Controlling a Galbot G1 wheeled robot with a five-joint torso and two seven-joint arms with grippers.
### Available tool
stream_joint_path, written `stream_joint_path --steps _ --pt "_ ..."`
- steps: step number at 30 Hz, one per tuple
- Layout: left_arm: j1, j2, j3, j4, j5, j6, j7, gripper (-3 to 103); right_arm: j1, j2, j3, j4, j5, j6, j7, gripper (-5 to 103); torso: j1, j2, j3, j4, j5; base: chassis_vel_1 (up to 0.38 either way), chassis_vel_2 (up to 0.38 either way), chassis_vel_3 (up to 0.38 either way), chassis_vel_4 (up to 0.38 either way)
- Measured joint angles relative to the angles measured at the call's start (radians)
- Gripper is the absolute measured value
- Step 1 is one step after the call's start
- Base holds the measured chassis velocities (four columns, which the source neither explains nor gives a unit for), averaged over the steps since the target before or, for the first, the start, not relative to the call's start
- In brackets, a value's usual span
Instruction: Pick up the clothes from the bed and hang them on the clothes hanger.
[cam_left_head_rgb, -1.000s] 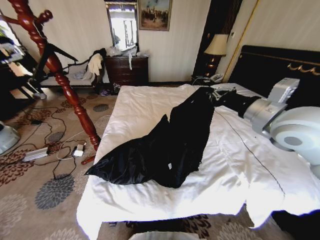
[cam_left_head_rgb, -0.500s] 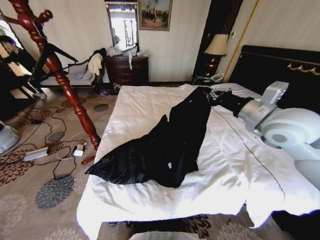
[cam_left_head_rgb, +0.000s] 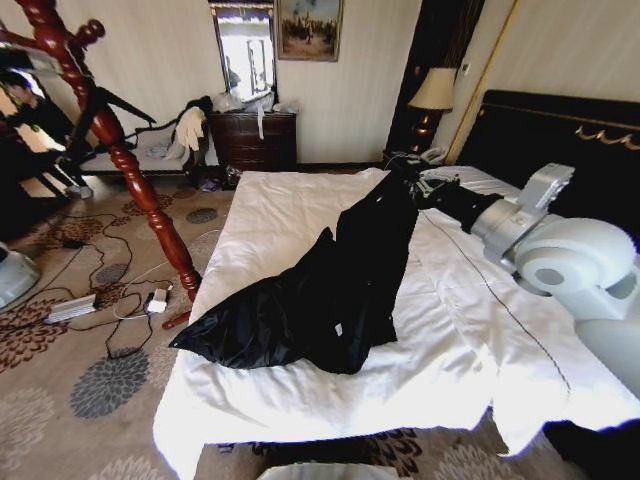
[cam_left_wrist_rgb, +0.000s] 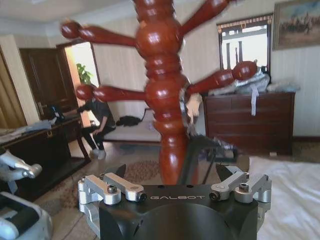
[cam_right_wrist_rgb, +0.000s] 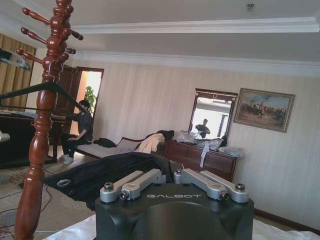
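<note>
Your right gripper (cam_left_head_rgb: 408, 178) sits at about 1 o'clock in the head view, arm reaching in from 3 o'clock across the bed (cam_left_head_rgb: 480, 330). Its fingers are pinched down on the top end of the clothes (cam_left_head_rgb: 340, 290), with the dark fabric bunched between them in the right wrist view (cam_right_wrist_rgb: 105, 172). That end is raised off the duvet near the pillows; the rest of the black garment trails diagonally toward 7 o'clock and lies spread on the white cover, lower edge close to the bed's left side. The clothes hanger (cam_left_head_rgb: 110, 140) stands on the carpet at 10 o'clock, leaning across that view, well apart from the garment. Your left gripper (cam_left_wrist_rgb: 175, 182) is up by the hanger's pole, just beside it, ball-tipped pegs right ahead in the left wrist view (cam_left_wrist_rgb: 165, 95). Fingers there look spread apart, nothing between them, and the pole passes behind the gap; contact with the wood can't be told.
</note>
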Motion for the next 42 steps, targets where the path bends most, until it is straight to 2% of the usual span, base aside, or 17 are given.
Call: stream_joint_path --steps 3,4,5,8,13,14,17,22,26,31,35,37,40,41,42 --pt "0.097 0.030 -0.052 0.069 0.001 0.017 0.014 100 -0.007 -0.002 0.011 0.005 0.000 0.001 0.000 0 0.000 0.000 0.000 0.0003 -0.0002 0.000 0.000 0.000 0.000" --pt "0.097 0.030 -0.052 0.069 0.001 0.017 0.014 100 -0.007 -0.002 0.011 0.005 0.000 0.001 0.000 0 0.000 0.000 0.000 0.0003 -0.0002 0.000 0.000 0.000 0.000" --pt "0.127 0.035 -0.064 0.090 0.014 0.017 0.046 102 -0.010 -0.003 0.015 0.005 0.001 0.001 0.001 0 0.000 0.000 0.000 0.0003 -0.0006 0.000 0.000 0.000 0.000" --pt "0.194 0.043 -0.099 0.130 0.071 -0.018 0.130 97 -0.017 -0.005 0.024 0.002 0.001 0.002 0.001 0 0.000 0.000 0.000 0.0005 -0.0012 0.000 0.000 0.000 0.000" --pt "0.229 0.068 -0.134 0.194 0.054 -0.047 0.181 99 -0.025 -0.007 0.030 -0.003 -0.002 0.015 0.006 0 0.000 0.000 0.000 0.0000 0.0001 0.000 0.000 0.000 0.000" --pt "0.237 0.076 -0.143 0.211 0.049 -0.049 0.187 99 -0.024 -0.007 0.030 -0.005 -0.002 0.015 0.006 0 0.000 0.000 0.000 0.0006 0.0000 0.000 0.000 0.000 0.000" --pt "0.255 0.092 -0.161 0.240 0.045 -0.049 0.192 102 -0.019 -0.006 0.026 -0.010 -0.001 0.015 0.009 0 0.000 0.000 0.000 0.0002 -0.0005 0.000 0.000 0.000 0.000" --pt "0.281 0.108 -0.167 0.293 0.061 -0.031 0.214 95 -0.020 -0.003 0.017 -0.011 -0.004 0.015 0.012 0 0.000 0.000 0.000 0.0003 -0.0001 0.000 0.000 0.000 0.000" --pt "0.308 0.128 -0.190 0.331 0.069 -0.028 0.219 94 -0.020 -0.004 0.018 -0.018 -0.004 0.015 0.013 0 0.000 0.000 0.000 0.0007 -0.0008 0.000 0.000 0.000 0.000" --pt "0.340 0.150 -0.216 0.357 0.075 -0.018 0.223 89 -0.023 -0.006 0.022 -0.020 -0.005 0.016 0.013 0 0.000 0.000 0.000 -0.0004 0.0001 0.000 0.000 0.000 0.000" --pt "0.389 0.177 -0.245 0.403 0.107 -0.015 0.232 75 -0.029 -0.005 0.022 -0.020 -0.010 0.016 0.013 0 0.000 0.000 0.000 0.0006 -0.0007 0.000 0.000 0.000 0.000" --pt "0.398 0.181 -0.254 0.406 0.112 -0.015 0.233 75 -0.030 -0.005 0.023 -0.020 -0.010 0.016 0.014 0 0.000 0.000 0.000 0.0004 -0.0007 0.000 0.000 0.000 0.000" --pt "0.406 0.187 -0.262 0.413 0.117 -0.017 0.233 58 -0.034 -0.007 0.027 -0.019 -0.012 0.016 0.014 0 0.000 0.000 0.000 -0.0002 0.0000 0.000 0.000 0.000 0.000" --pt "0.406 0.187 -0.262 0.413 0.117 -0.017 0.233 58 -0.034 -0.007 0.027 -0.019 -0.012 0.016 0.014 0 0.000 0.000 0.000 -0.0002 0.0000 0.000 0.000 0.000 0.000" --pt "0.406 0.186 -0.262 0.414 0.117 -0.017 0.233 53 -0.035 -0.007 0.027 -0.019 -0.013 0.016 0.014 0 0.000 0.000 0.000 0.0000 -0.0001 0.000 0.000 0.000 0.000"
